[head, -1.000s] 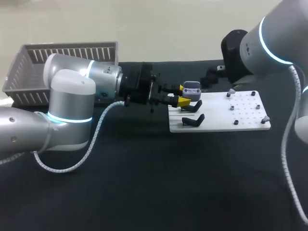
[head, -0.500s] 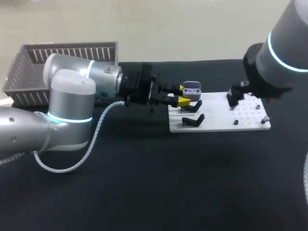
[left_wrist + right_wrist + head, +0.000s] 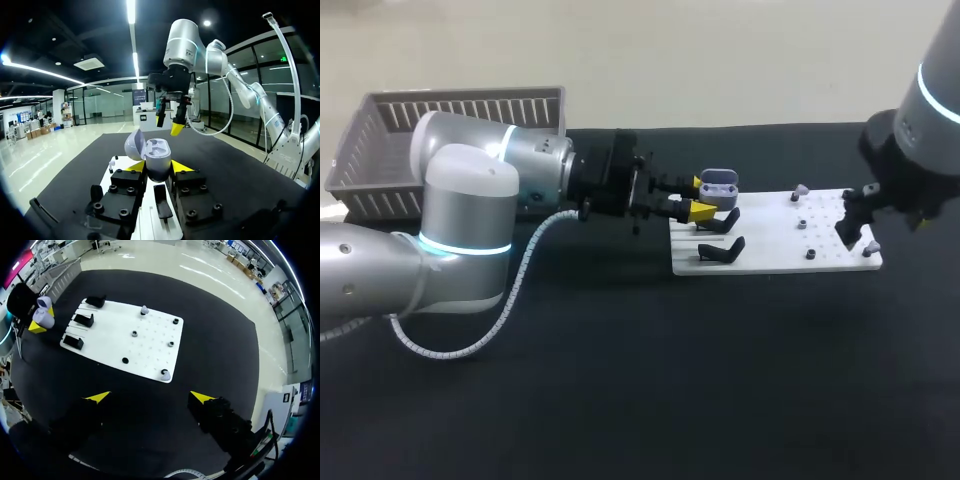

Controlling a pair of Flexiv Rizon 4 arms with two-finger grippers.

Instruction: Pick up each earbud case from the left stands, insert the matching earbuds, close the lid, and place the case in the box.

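Left hand [image 3: 157,166] clamping the open earbud case [image 3: 159,150] between its fingers, right hand [image 3: 150,397] hovering, fingers apart, white board [image 3: 110,335] lying ahead of it

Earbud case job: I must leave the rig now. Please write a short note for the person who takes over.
Left gripper: shut on the earbud case, lid open, sockets look empty, held beside the stands.
Right gripper: open, holding nothing, over the white board at the end away from the stands.
Two pale earbuds sit on the board. The box stands behind the left arm.
Done: case picked up and open.
Left: insert the earbuds, close the lid, place the case in the box.
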